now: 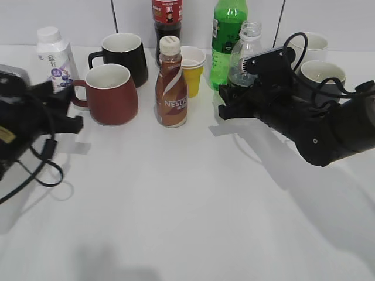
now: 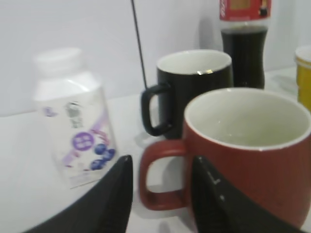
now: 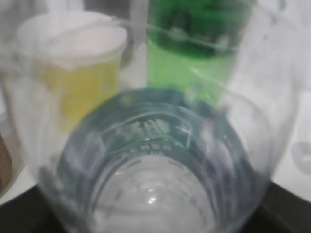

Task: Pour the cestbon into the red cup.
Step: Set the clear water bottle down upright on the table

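Left gripper (image 2: 160, 194) jaws stand released astride the red cup (image 1: 111, 93) handle, the cup's body and the black mug behind them, while only the right wrist view shows the cestbon (image 3: 155, 160) filling the right jaws, grip untellable.

The white table (image 1: 176, 199) carried a dark red ceramic mug (image 1: 111, 93) just beyond the left pincer (image 1: 61, 108), with a brown Nescafe bottle (image 1: 171, 85) farther right.

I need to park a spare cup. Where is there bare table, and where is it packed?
Bare: the wide near table, in front of the Nescafe bottle and between both arms. Packed: the back row, from the red cup to the cestbon.
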Available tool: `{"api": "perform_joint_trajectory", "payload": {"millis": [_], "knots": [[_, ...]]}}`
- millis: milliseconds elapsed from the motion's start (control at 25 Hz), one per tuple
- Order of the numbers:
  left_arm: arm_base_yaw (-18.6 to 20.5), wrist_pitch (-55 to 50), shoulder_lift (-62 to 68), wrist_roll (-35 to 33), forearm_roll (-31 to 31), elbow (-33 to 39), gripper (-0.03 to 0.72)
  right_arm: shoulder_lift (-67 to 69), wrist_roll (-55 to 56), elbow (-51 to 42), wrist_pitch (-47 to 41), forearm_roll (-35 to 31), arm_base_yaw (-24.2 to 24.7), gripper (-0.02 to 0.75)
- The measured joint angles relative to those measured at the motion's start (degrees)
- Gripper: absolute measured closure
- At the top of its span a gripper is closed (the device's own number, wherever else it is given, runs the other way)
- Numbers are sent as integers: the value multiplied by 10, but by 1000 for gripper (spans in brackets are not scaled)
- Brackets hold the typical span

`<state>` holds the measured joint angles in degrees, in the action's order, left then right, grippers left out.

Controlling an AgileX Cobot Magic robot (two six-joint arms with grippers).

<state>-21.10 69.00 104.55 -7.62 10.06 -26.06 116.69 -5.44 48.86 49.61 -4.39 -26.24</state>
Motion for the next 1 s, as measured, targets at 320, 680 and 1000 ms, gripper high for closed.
{"api": "perform_joint_trajectory", "payload": {"millis": [320,680,1000], "knots": [[-7,-41,-102,0,21,43,382,13,37,1,-14,0,0,172],[-7,-193,-253,2,22,45,381,-1,42,-6,-50,0,0,66],[-7,-493,-410,2,24,10,381,-76,58,-68,-106,0,-1,66]]}}
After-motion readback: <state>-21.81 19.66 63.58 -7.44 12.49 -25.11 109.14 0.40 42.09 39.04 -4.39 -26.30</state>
